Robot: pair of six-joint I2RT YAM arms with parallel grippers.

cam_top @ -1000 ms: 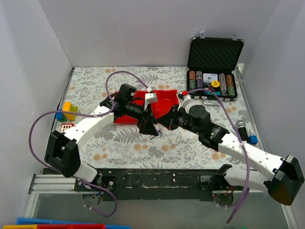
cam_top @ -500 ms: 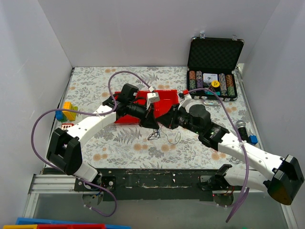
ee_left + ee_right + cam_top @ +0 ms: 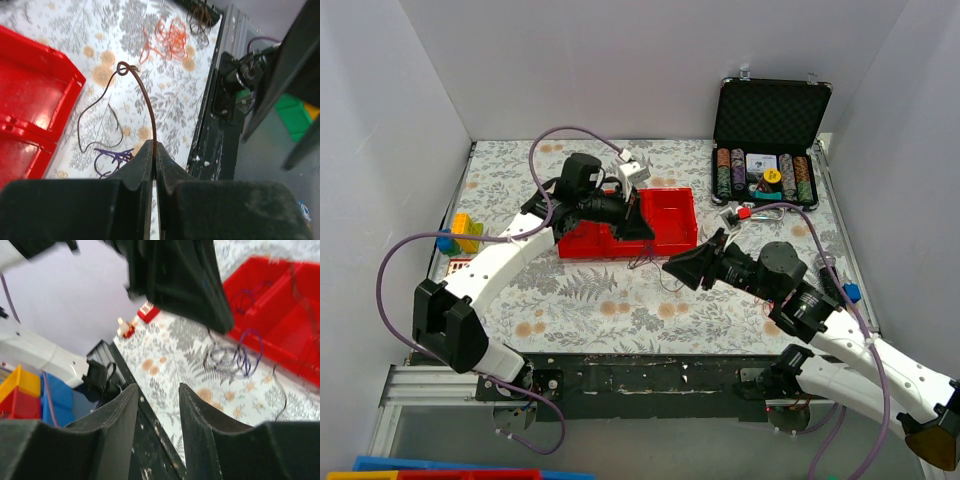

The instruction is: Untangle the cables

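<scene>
**Left tool pinched on one strand, right tool open beside the tangle**

At the far left edge of the floral-patterned surface (image 3: 520, 180) I saw yellow and blue toy blocks (image 3: 460, 233). The left arm reached across to the red plastic tray (image 3: 670, 205), and the left tool (image 3: 642, 233) hung over the tray's near rim. In its wrist view the tool's fingers were squeezed together on a thin brown strand (image 3: 151, 105). The strand curved away from the pinch and ran through a small loop and on down toward the surface. Beneath that curve lay purple loops (image 3: 116, 156) just beside the tray. A red-orange tangle (image 3: 169, 39) lay apart from them, nearer the front edge of the surface.

From above, the cables (image 3: 658, 272) showed only as a small cluster of fine lines on the surface. They sat between the two tools, just in front of the tray. To their right, the right tool (image 3: 680, 268) pointed toward them. Its wrist view was blurred, but the fingers stood apart with nothing between them that I could make out. Ahead of it, purple and dark loops (image 3: 240, 356) rested on the surface beside the tray. Farther right, at the back corner, stood an open black case of poker chips (image 3: 770, 115).
</scene>
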